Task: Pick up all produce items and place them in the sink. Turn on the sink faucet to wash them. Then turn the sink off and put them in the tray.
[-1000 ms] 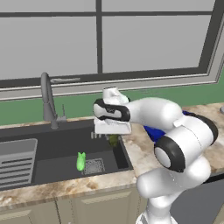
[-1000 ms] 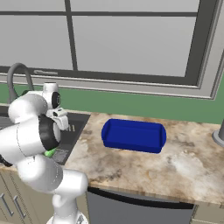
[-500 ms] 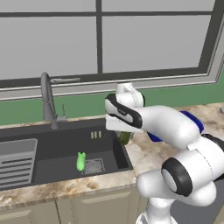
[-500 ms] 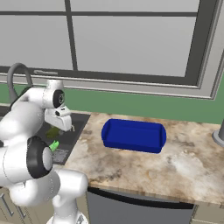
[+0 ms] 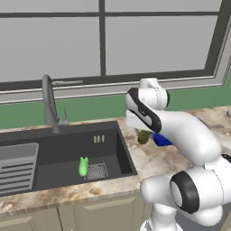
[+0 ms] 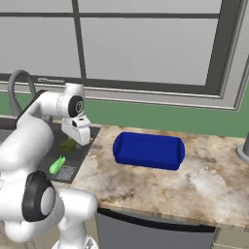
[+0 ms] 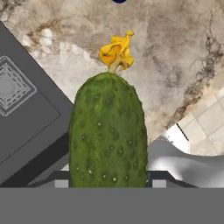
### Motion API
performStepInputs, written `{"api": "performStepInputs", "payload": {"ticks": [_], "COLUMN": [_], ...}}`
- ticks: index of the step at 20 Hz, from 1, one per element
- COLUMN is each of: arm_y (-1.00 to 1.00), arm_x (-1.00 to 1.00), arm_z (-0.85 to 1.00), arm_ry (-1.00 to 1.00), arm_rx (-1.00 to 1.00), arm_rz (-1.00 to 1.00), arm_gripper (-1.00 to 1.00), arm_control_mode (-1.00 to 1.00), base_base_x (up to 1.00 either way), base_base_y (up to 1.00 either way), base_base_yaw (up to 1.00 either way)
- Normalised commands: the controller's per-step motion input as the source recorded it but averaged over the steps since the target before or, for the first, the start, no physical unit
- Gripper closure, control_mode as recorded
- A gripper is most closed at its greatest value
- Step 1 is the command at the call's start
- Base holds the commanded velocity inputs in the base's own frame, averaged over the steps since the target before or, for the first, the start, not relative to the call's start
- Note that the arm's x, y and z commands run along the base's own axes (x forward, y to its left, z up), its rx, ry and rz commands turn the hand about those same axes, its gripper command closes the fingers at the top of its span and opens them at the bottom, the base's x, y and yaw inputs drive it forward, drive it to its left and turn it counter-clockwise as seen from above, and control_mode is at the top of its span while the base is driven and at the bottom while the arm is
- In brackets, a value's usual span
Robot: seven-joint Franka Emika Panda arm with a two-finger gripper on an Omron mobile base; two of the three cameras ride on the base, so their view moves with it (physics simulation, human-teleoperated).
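My gripper (image 5: pixel 142 131) is shut on the darker olive-green produce item (image 5: pixel 143 136), a knobbly vegetable with a yellow flower at its tip (image 7: pixel 108 135). It hangs over the marbled counter just right of the sink's right rim. The bright lime-green produce item (image 5: pixel 83 166) lies on the floor of the dark grey sink (image 5: pixel 54 149), beside the square drain grate (image 5: pixel 97 171). The gooseneck sink faucet (image 5: pixel 48 97) stands at the sink's back left. The deep-blue tray (image 6: pixel 148 150) sits on the counter to the right of the gripper (image 6: pixel 78 138), and nothing lies in it.
A light grey ribbed rack (image 5: pixel 16 169) fills the sink's left part. A window and a green wall strip run behind the counter. A grey object (image 6: pixel 243 151) stands at the counter's far right. Marbled counter (image 6: pixel 160 189) stretches in front of the tray.
The arm has swung right from above the sink basin to past its right rim, carrying the olive-green vegetable. The lime-green one has stayed by the drain.
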Motion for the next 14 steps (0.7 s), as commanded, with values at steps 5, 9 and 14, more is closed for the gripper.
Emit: {"api": "performStepInputs", "payload": {"ticks": [5, 9, 14], "arm_y": [-0.61, -0.56, -0.62], "arm_x": [-0.1, -0.06, 0.0], "arm_z": [0.18, 0.21, 0.16], "arm_ry": [0.0, 0.0, 0.01], "arm_rx": [0.03, 0.03, 0.04], "arm_rz": [-0.16, -0.16, -0.15], "arm_gripper": [1.0, 1.0, 1.0], "arm_control_mode": [-1.0, -1.0, -1.0], "base_base_x": [0.0, 0.0, 0.0], "base_base_y": [0.0, 0.0, 0.0], "base_base_yaw": [0.0, 0.0, 0.0]}}
